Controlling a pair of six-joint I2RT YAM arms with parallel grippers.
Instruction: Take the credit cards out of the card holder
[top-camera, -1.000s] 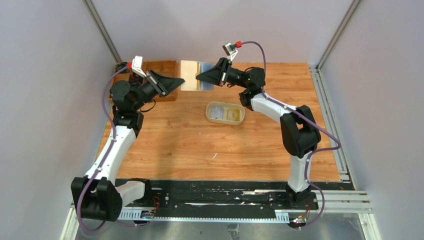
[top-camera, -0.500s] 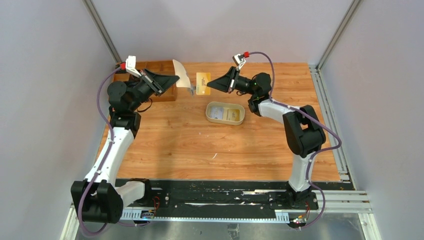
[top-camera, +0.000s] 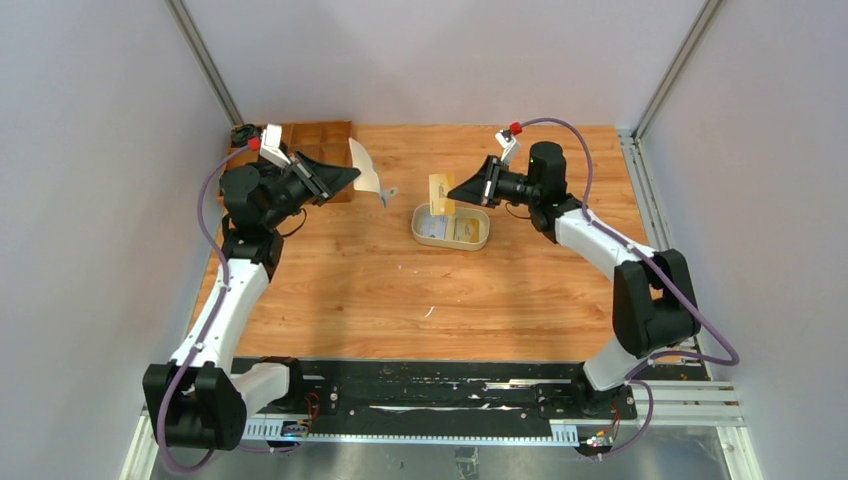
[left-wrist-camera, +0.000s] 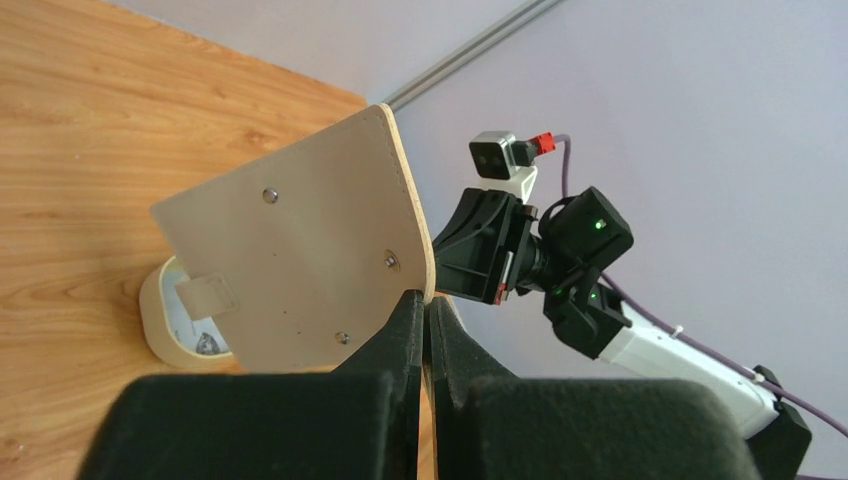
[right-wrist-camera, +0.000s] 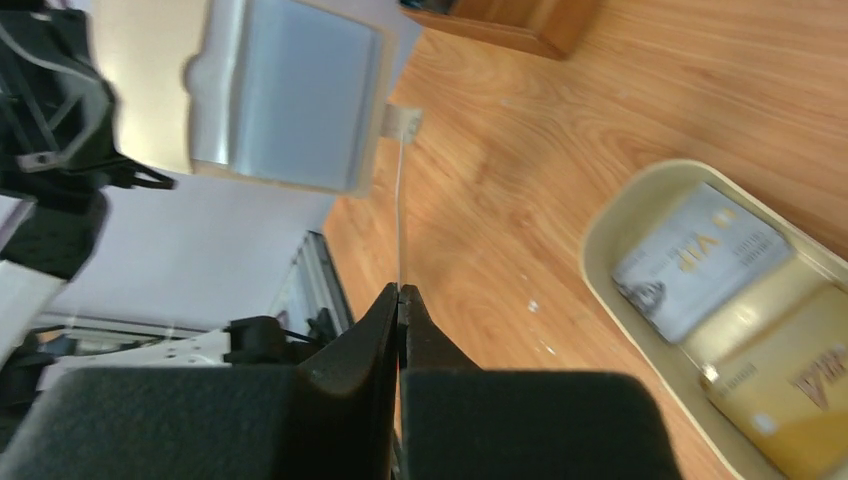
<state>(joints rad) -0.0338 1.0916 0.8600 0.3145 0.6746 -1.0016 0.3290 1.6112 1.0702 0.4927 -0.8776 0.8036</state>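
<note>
In the air at the back left, my left gripper (top-camera: 352, 174) is shut on an edge of the beige card holder (top-camera: 366, 167). The left wrist view shows its outer face and snap tab (left-wrist-camera: 300, 250), with the jaws (left-wrist-camera: 426, 300) pinching its edge. My right gripper (top-camera: 453, 190) is shut on a yellow credit card (top-camera: 440, 193), held upright well above the left end of the oval tray. In the right wrist view that card shows edge-on as a thin line (right-wrist-camera: 401, 200) rising from the closed tips (right-wrist-camera: 398, 292), and the holder's pale-blue inside (right-wrist-camera: 290, 100) faces me.
The oval beige tray (top-camera: 487, 236) lies at table centre. In it are a whitish card (right-wrist-camera: 700, 258) and a yellow card (right-wrist-camera: 790, 385). A brown wooden box (top-camera: 325, 135) sits at the back left behind the left gripper.
The right gripper has drawn the yellow card out of the card holder and carried it right and down, still well above the tray. The left gripper has turned the holder more edge-on.
</note>
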